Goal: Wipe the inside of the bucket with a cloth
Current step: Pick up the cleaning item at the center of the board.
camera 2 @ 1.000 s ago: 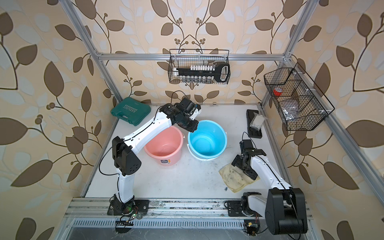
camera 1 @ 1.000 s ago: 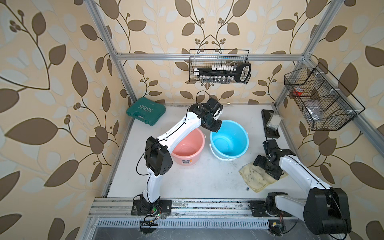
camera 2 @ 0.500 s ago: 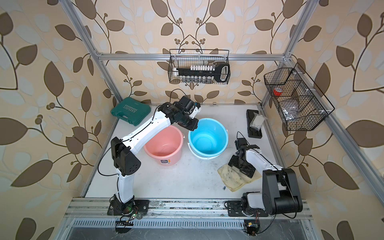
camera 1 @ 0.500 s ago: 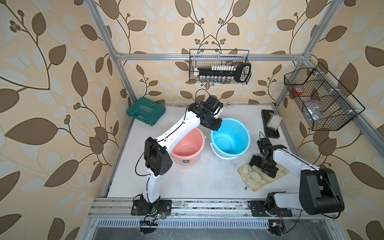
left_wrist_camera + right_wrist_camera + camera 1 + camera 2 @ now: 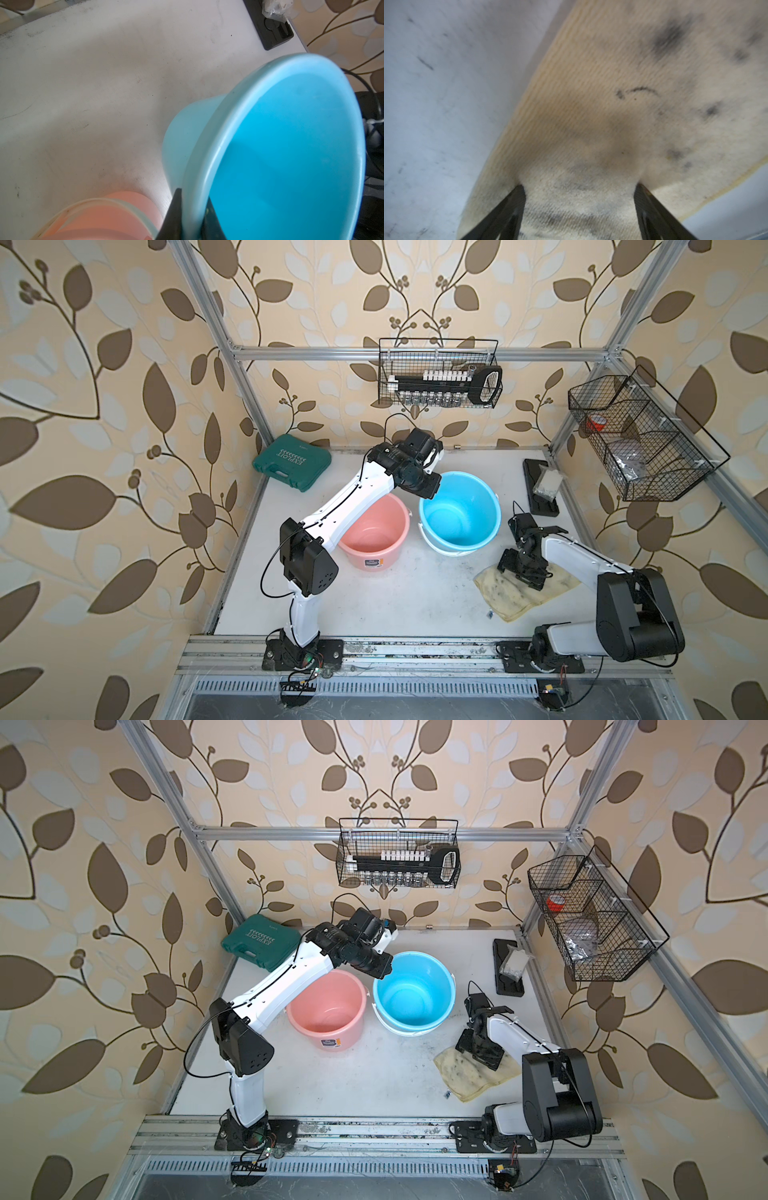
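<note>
One cloth, pale yellow and peppered with dark specks, lies flat on the white table at the near right. It sits just clear of the blue bucket, which I take to be the one to wipe. My right gripper stands on the cloth from above with its jaws spread wide. Both fingertips are dug into the pile, so a hump of fabric bulges between them. Nothing is pinched yet, and I judge the wide stance is meant to gather a thick fold once it closes. Farther left, the left gripper is clamped tight over the blue bucket's far-left rim, one finger inside and one outside, apparently to steady it against the scrubbing to come. Just beside that bucket on the left sits a pink bucket, empty. A green tool case rests at the far left corner.
</note>
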`<action>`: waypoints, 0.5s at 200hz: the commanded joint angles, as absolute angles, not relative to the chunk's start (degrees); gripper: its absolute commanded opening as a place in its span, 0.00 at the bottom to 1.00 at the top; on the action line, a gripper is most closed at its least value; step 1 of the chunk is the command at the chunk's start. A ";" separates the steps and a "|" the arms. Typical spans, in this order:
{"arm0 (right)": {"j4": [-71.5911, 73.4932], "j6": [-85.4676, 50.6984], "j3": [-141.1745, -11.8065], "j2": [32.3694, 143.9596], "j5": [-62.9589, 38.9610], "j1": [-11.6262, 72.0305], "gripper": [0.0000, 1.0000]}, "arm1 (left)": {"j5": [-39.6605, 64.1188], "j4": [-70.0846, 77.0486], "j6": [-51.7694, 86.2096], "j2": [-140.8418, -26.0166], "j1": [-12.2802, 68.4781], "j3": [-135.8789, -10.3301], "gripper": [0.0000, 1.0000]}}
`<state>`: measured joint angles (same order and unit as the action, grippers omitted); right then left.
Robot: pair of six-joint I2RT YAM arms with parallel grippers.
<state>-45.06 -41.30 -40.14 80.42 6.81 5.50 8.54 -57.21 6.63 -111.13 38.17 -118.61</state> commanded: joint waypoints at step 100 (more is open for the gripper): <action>-46.67 -42.00 -39.45 86.24 8.35 5.90 0.78 | 10.05 -56.60 7.59 -105.37 37.27 -118.33 0.00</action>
